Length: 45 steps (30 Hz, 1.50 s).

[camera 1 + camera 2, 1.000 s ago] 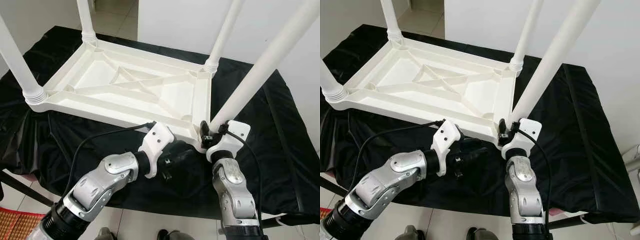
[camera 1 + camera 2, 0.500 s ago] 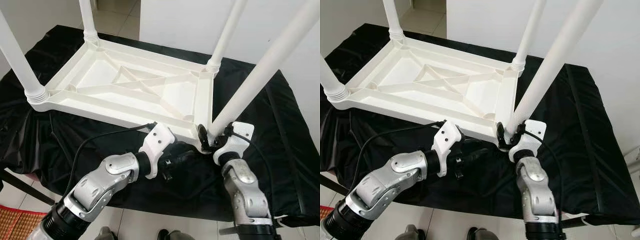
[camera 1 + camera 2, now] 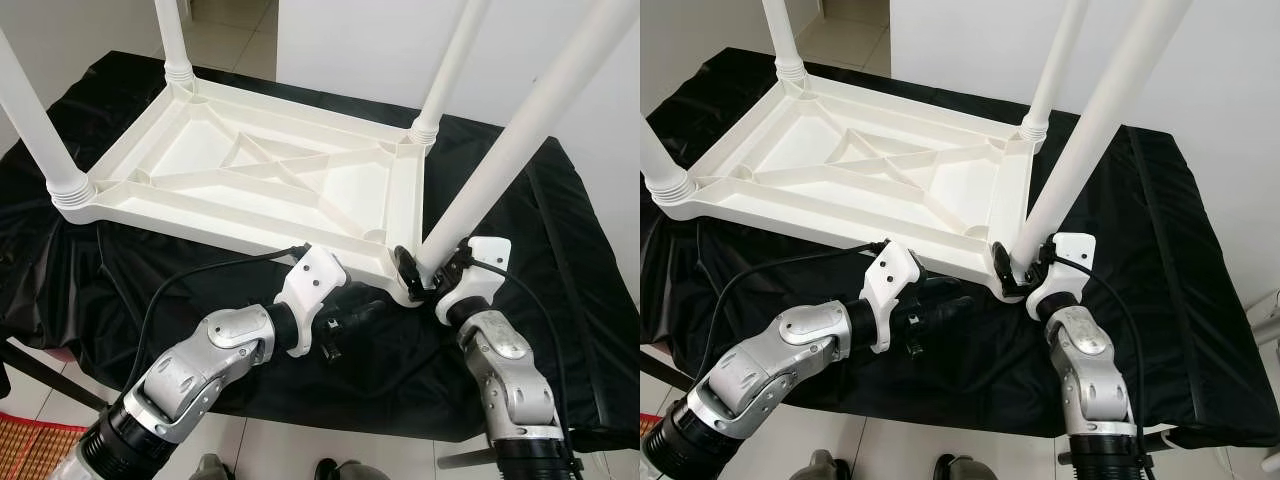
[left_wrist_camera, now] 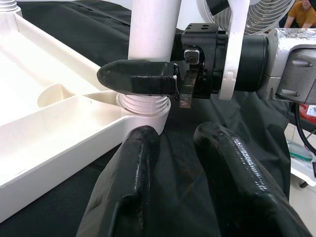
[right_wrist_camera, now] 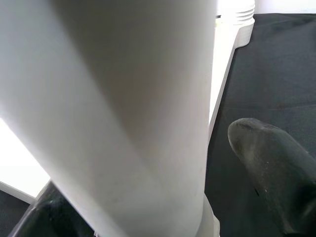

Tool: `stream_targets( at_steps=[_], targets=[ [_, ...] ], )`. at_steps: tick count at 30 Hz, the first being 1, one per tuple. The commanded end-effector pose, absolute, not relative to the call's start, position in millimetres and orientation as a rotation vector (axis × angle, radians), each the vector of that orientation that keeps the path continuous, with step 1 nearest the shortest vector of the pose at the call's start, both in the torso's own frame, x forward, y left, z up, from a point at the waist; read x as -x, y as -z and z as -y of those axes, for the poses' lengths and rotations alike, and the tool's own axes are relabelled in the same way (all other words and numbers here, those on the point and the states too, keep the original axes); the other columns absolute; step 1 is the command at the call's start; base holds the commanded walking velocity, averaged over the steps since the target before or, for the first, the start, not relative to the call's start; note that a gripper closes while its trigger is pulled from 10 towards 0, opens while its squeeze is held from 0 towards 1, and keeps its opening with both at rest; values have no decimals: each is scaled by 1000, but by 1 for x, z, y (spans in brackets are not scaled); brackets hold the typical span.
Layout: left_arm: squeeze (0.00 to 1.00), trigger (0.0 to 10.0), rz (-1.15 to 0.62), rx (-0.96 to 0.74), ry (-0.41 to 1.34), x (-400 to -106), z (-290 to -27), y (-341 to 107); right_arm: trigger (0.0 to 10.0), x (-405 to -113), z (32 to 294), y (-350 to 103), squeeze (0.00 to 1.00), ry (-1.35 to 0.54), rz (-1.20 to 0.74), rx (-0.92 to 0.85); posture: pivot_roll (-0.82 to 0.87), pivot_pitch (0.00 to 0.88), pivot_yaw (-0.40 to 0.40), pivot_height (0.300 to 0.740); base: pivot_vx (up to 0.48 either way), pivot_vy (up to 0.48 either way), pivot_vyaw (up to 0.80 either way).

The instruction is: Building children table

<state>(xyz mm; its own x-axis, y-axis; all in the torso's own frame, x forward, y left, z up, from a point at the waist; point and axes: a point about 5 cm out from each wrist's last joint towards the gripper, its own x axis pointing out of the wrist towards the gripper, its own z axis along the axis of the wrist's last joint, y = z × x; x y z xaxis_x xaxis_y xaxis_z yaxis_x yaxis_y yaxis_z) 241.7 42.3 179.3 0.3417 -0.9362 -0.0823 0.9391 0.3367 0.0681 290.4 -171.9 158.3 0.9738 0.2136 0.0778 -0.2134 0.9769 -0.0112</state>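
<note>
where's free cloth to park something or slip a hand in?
Free: the black cloth right of the tabletop, out to its right edge, and the near strip left of the left gripper. Crowded: the near-right corner, where the right gripper is open around the leg, left gripper close beside.

Likely a home — tiled floor (image 3: 225, 40)

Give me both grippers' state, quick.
Left gripper: open, empty, hovering over the black cloth.
Right gripper: open around the near table leg, just above its socket.
</note>
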Motion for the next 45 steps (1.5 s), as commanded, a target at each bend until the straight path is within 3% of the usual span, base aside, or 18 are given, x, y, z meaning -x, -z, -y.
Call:
stream_targets(
  at_steps=[1,45],
  targets=[
    [0,10000,-43,-101,1334,-233,-41,-178,10000,-291,176,-157,0,-213,74,7,77,158,-81,740,0,0,0],
    [0,10000,-35,-101,1320,-236,-43,-181,10000,-298,182,-161,0,-236,99,23,89,147,-100,740,0,0,0]
  ],
)
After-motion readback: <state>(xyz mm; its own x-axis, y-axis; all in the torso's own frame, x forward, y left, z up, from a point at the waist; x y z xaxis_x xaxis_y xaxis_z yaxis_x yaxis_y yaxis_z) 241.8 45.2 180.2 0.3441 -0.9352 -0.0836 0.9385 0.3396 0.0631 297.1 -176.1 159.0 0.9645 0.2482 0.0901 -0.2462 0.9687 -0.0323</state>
